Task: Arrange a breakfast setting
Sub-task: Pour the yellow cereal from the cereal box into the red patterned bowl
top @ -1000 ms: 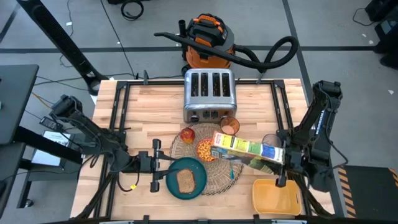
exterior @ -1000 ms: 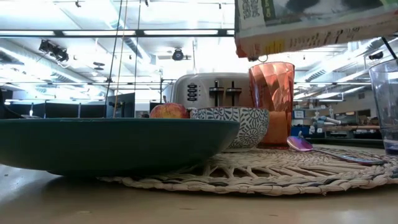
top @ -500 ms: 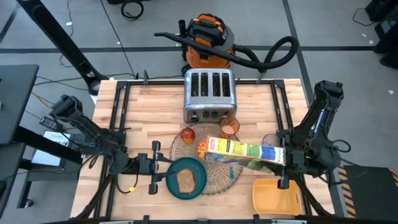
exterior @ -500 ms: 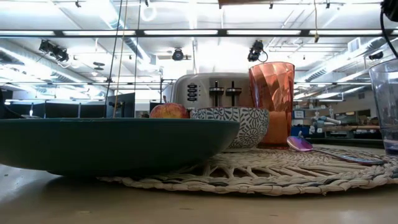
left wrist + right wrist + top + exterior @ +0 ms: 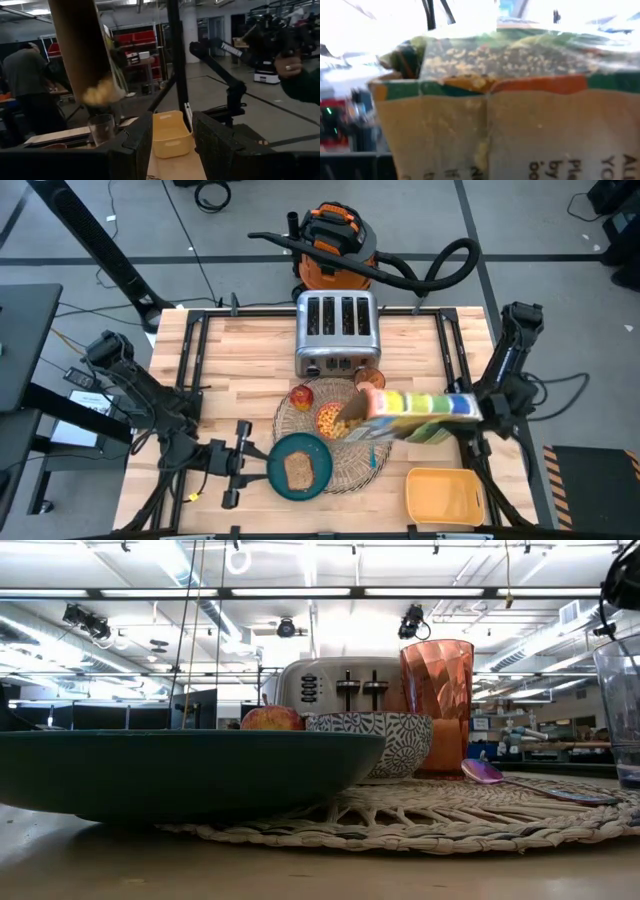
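Observation:
A round woven placemat (image 5: 345, 465) carries the dark teal plate (image 5: 315, 455) with a toast slice (image 5: 298, 470), the patterned bowl (image 5: 328, 420), the orange cup (image 5: 370, 379), the apple (image 5: 301, 396) and the spoon (image 5: 372, 456). My right gripper (image 5: 470, 410) is shut on a cereal box (image 5: 415, 406). The box lies about level above the mat, its open end (image 5: 356, 416) over the bowl's right side with flakes in its mouth. My left gripper (image 5: 236, 465) stands open left of the plate, holding nothing. My right gripper holds the cereal box by its closed end (image 5: 462, 406), the end toward the table's right edge. It comes at the box about level from the right. The box is lifted clear and reaches left over the mat. The box hides the fingers.
The chrome toaster (image 5: 336, 332) stands behind the mat. A yellow tray (image 5: 442, 496) sits at the near right, and a clear glass (image 5: 620, 705) stands right of the mat. In the room beyond the table, a person's hand (image 5: 292, 65) shows.
My right gripper has risen, drawn toward the table's right edge and rolled. The cereal box has risen out of the low view, and flakes now show in its open end. My left gripper has swung toward the near edge, away from the plate.

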